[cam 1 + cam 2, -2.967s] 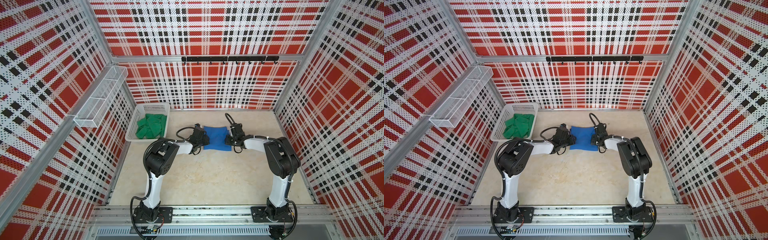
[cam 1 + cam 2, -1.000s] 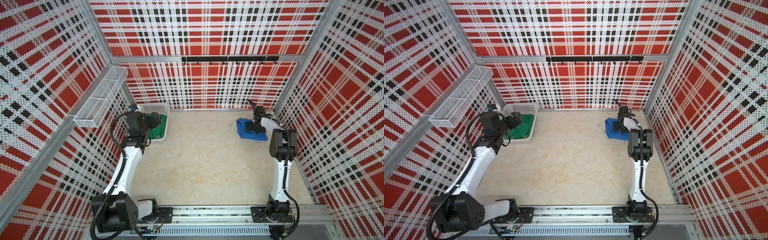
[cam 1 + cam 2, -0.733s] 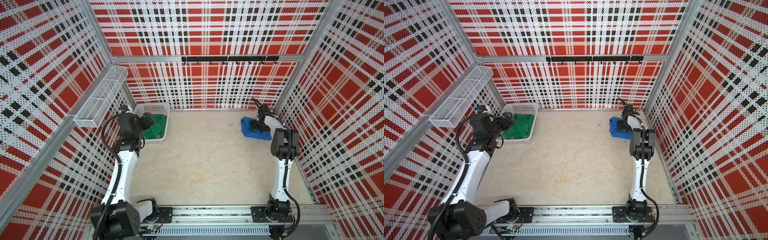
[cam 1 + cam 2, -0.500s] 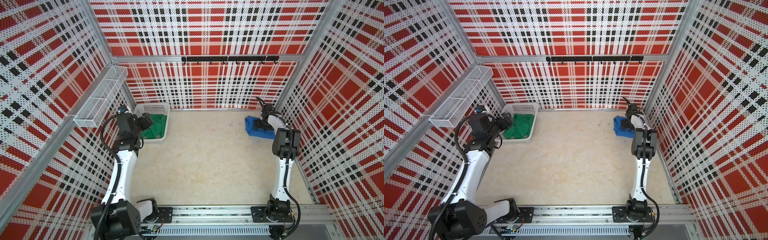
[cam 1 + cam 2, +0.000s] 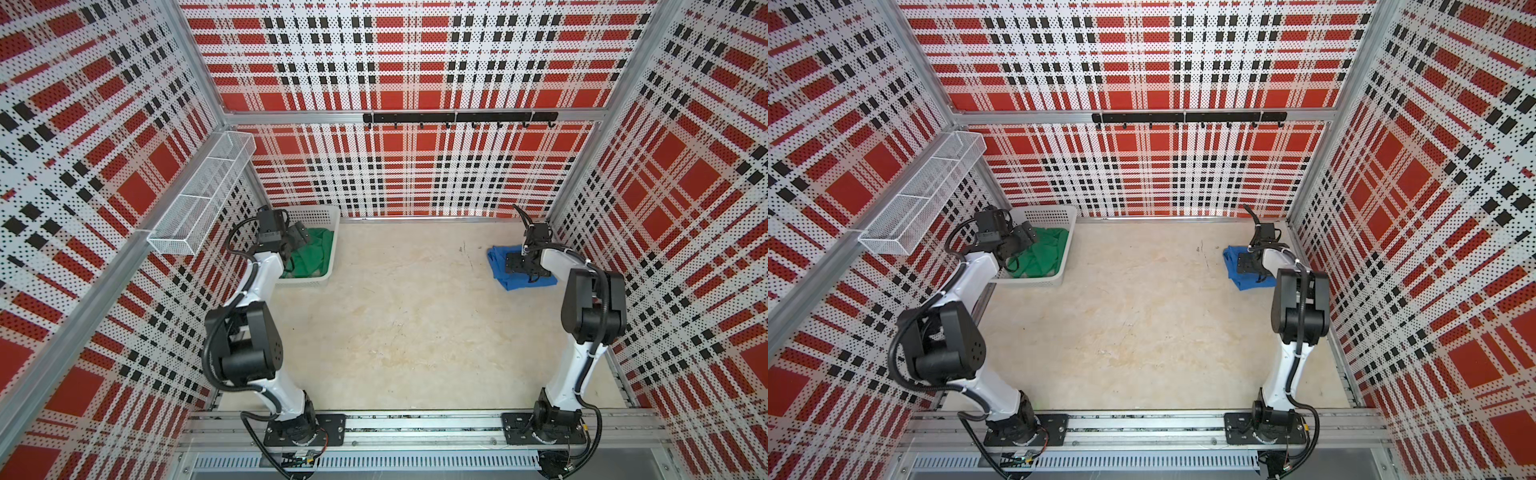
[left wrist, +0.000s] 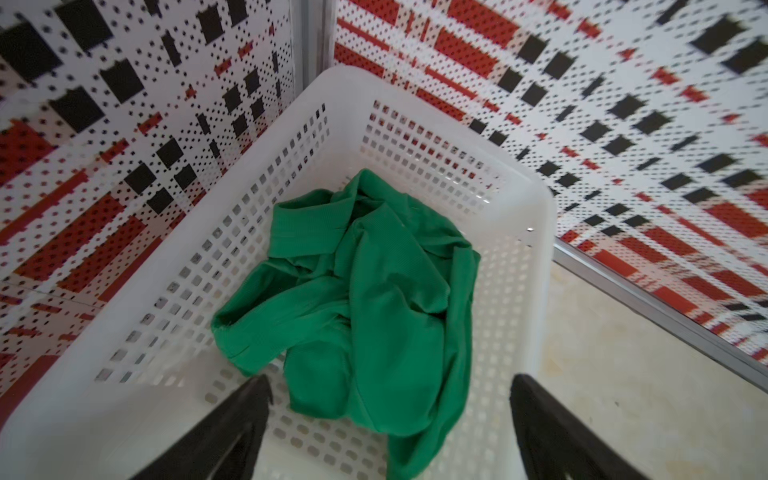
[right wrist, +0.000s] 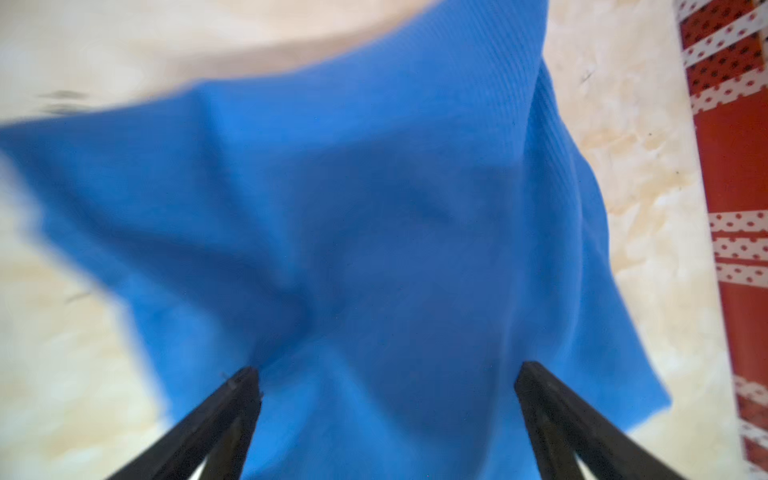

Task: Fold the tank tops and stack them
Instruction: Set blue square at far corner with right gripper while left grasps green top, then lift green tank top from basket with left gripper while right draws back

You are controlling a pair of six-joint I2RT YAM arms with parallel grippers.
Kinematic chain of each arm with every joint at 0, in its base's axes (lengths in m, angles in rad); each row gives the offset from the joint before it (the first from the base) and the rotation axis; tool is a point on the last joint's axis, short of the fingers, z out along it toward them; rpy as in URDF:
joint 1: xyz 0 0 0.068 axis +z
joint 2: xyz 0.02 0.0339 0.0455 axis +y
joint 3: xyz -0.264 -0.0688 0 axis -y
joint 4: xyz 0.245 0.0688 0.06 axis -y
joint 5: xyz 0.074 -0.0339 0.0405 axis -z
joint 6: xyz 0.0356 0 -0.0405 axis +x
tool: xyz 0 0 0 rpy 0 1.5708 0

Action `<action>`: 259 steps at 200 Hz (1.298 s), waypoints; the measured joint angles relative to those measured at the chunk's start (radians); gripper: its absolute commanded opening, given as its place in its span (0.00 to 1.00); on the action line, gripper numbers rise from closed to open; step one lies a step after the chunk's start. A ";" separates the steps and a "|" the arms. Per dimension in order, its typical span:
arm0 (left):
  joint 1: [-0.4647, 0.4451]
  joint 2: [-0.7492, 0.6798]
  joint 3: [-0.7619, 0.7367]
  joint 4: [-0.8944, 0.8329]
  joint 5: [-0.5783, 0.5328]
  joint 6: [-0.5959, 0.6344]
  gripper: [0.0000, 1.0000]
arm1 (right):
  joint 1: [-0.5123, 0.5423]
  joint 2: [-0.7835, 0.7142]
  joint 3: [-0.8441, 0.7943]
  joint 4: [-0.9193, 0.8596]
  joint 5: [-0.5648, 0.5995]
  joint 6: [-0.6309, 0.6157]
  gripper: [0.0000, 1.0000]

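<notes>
The green tank top (image 5: 318,253) (image 5: 1044,255) (image 6: 374,299) lies crumpled in the white basket (image 5: 320,216) (image 5: 1054,216) (image 6: 415,137) at the far left corner. My left gripper (image 5: 301,235) (image 5: 1027,235) (image 6: 390,386) hangs open just above it, touching nothing. The blue tank top (image 5: 498,257) (image 5: 1231,255) (image 7: 374,208) lies folded on the table at the far right, near the wall. My right gripper (image 5: 525,266) (image 5: 1250,264) (image 7: 386,382) hovers over it with jaws wide apart and nothing held between them.
A wire shelf (image 5: 199,195) juts from the left wall above the basket. A black hook rail (image 5: 457,117) runs along the back wall. The right wall (image 5: 582,232) stands close beside the blue top. The beige table (image 5: 395,311) stretches between both arms.
The blue tank top and my right gripper have shifted right toward the wall, and the jaws have spread wider. My left gripper has moved left and up, from the blue top to above the basket.
</notes>
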 measured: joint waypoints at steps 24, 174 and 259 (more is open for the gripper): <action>-0.006 0.179 0.132 -0.022 -0.026 -0.003 0.76 | 0.119 -0.189 -0.180 0.069 -0.011 0.048 1.00; -0.133 0.114 0.153 -0.040 -0.014 -0.051 0.00 | 0.323 -0.723 -0.585 0.325 -0.377 0.233 0.80; -0.539 -0.173 0.487 -0.138 -0.083 0.037 0.00 | 0.321 -0.837 -0.530 0.283 -0.330 0.220 0.76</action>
